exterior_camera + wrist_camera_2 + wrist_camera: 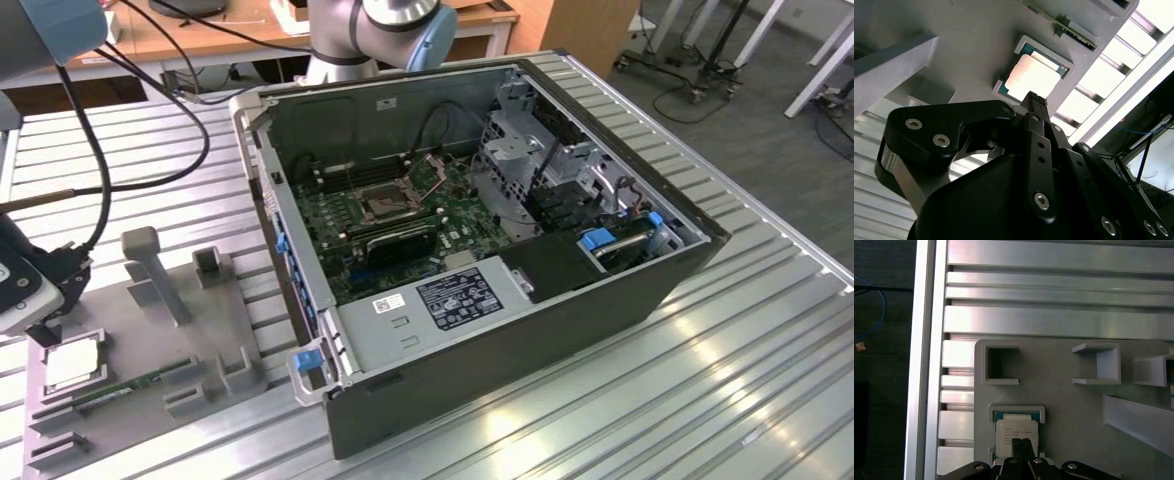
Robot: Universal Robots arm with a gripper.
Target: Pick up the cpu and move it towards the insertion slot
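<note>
The cpu (74,362) lies flat in a shallow square pocket of a grey holder tray (120,330). The tray sits on the ribbed metal desk (667,400), near the corner at the exterior view's left. The chip's shiny silver top faces up, with a thin green rim around it.

The gripper (44,335) hangs right over the cpu. In both wrist views its black fingers (1018,447) look pressed together into one narrow tip, with nothing between them. The tip points down at the chip's silver top (1029,75). It does not touch the chip but floats a little above it.

A long thin green memory stick (127,385) lies in the same tray, just beside the cpu. Grey blocks and posts stand up from the tray around them.

The insertion slot (387,205) is well apart from the cpu. It is inside the open computer case (534,330), which lies on its side in the middle of the desk. The slot is a dark square with a silver frame, and green circuit board (334,215) goes all around it. Black cables (94,160) hang down to the gripper at the exterior view's left.
</note>
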